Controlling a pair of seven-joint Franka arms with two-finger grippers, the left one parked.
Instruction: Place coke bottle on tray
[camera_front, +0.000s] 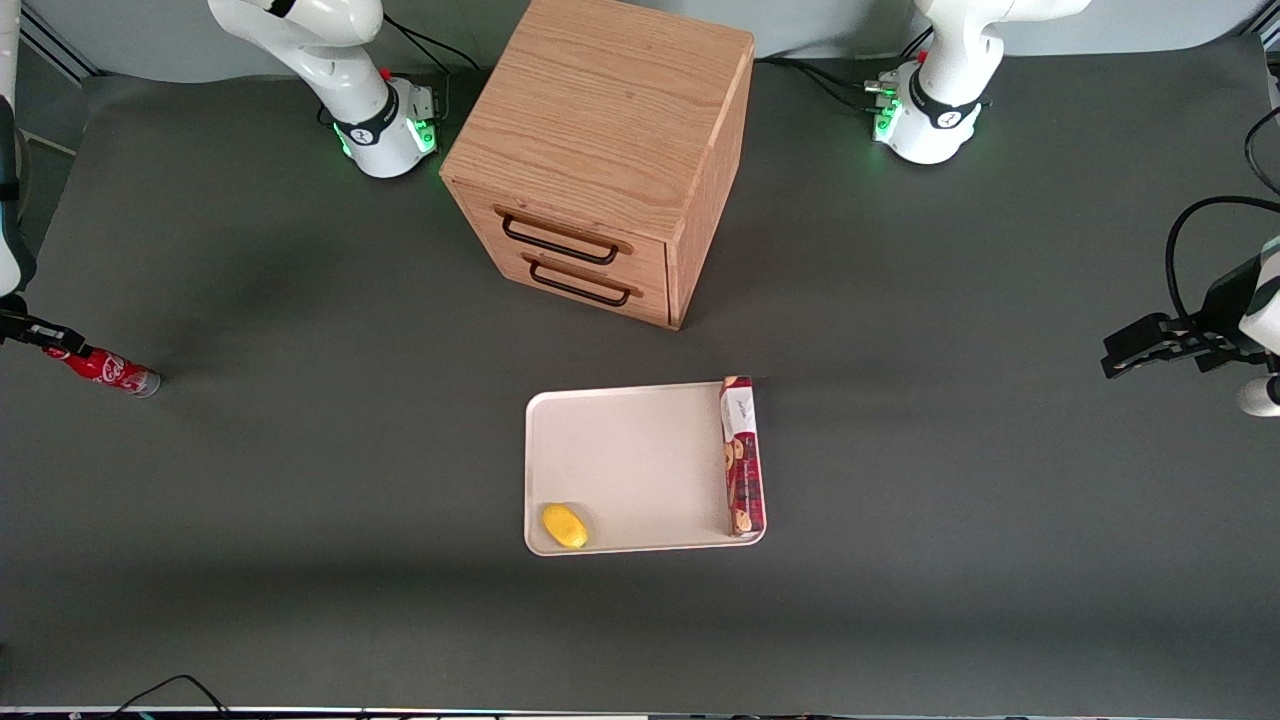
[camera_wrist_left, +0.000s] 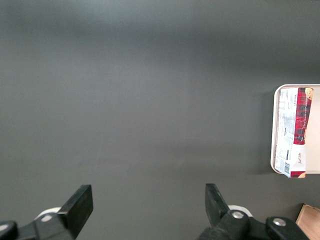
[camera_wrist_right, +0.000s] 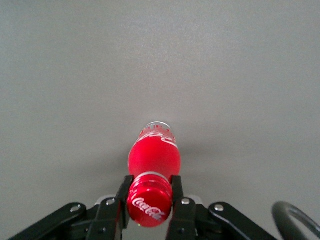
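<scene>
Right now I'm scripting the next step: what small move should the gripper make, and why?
Probably lift the bottle a little. The gripper is shut on its cap end at the working arm's end of the table, and the tray lies far off, with bare space between the lemon and cookie box.

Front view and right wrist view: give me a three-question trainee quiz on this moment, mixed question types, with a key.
1. True or false: the coke bottle already lies on the tray.
2. What does the gripper clamp on the bottle? A. cap end B. silvery base C. nothing
3. Name the two things on the tray.

Key:
1. False; it is held at the working arm's end of the table.
2. A
3. A yellow lemon and a red cookie box.
</scene>
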